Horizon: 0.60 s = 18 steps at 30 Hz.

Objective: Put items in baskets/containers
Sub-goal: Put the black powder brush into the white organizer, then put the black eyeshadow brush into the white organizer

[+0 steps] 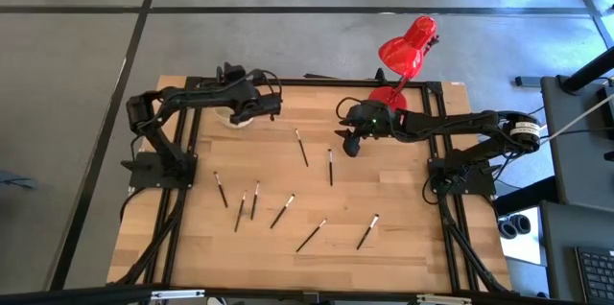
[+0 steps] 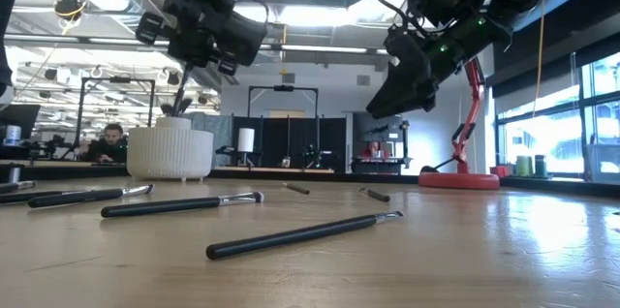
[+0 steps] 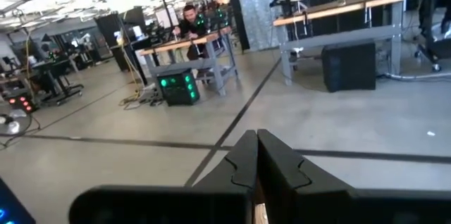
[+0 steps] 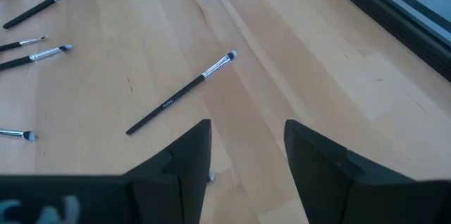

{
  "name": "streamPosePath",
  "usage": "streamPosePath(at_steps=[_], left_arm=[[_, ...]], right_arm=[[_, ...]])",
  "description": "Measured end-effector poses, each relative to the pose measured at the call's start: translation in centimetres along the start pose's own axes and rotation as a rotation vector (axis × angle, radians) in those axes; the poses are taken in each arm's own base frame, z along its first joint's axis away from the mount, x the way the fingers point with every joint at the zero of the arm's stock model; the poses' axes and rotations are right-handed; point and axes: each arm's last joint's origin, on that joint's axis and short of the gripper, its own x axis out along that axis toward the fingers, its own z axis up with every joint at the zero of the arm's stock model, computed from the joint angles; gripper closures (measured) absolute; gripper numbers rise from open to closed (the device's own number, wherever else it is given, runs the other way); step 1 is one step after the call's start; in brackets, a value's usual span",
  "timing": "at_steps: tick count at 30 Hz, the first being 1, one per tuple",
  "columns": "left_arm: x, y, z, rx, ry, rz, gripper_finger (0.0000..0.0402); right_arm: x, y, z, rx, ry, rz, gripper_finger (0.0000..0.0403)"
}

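Several thin dark makeup brushes lie flat on the wooden table, among them one (image 1: 301,148) (image 4: 180,94) near the table's middle, another (image 1: 330,166) beside it, and more toward the near edge (image 1: 282,211) (image 2: 302,234). The cream-white round cup (image 1: 233,116) (image 2: 170,153) stands near the far left, with dark bristles showing above its rim. My left gripper (image 1: 273,105) (image 3: 257,155) hovers shut above and just beyond the cup, pointing level out into the room. My right gripper (image 1: 349,145) (image 4: 246,150) hangs open above the table, right of the middle brushes.
A red desk lamp (image 1: 405,51) (image 2: 455,180) stands at the table's far right edge, close behind my right arm. Bare wood lies between the middle brushes and the cup. A person sits at a desk in the room beyond (image 3: 189,14).
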Motion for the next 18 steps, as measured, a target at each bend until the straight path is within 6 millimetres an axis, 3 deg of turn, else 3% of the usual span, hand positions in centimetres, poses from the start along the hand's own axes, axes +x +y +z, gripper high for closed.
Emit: streamPosePath(at_steps=[9, 14, 18], left_arm=[[-0.2, 0.6, -2.0, -0.003, 0.060, -0.002, 0.0350], [-0.7, 0.6, -2.1, 0.030, 0.097, -0.018, 0.0315], [-1.1, 0.7, -1.0, 0.162, 0.234, -0.047, 0.0295]], right_arm=[[0.0, 0.0, 0.0, 0.019, -0.001, 0.001, 0.0224], [0.0, 0.0, 0.0, 0.021, 0.000, 0.001, 0.0224], [0.0, 0.0, 0.0, 0.020, 0.000, 0.001, 0.0224]])
